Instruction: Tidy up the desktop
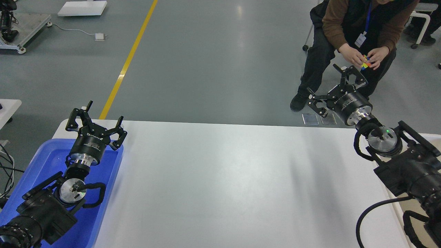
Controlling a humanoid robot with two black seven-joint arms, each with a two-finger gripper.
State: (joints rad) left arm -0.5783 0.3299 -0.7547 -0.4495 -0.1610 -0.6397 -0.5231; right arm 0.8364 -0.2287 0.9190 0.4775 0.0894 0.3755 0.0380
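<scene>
The desktop [227, 179] is a large white tabletop with rounded corners, and nothing lies on its visible surface. My left gripper [94, 120] is open and empty, held over the far end of the blue tray [41, 162] at the table's left edge. My right gripper [336, 88] is open and empty, held above the table's far right corner, its fingers [351, 72] spread wide. The right arm [406, 165] reaches in over the off-white bin.
The off-white bin [401, 206] stands at the right edge, mostly covered by my right arm. A seated person [355, 31] beyond the far right corner handles a small coloured cube [366, 62]. A yellow floor line [127, 62] runs beyond the table.
</scene>
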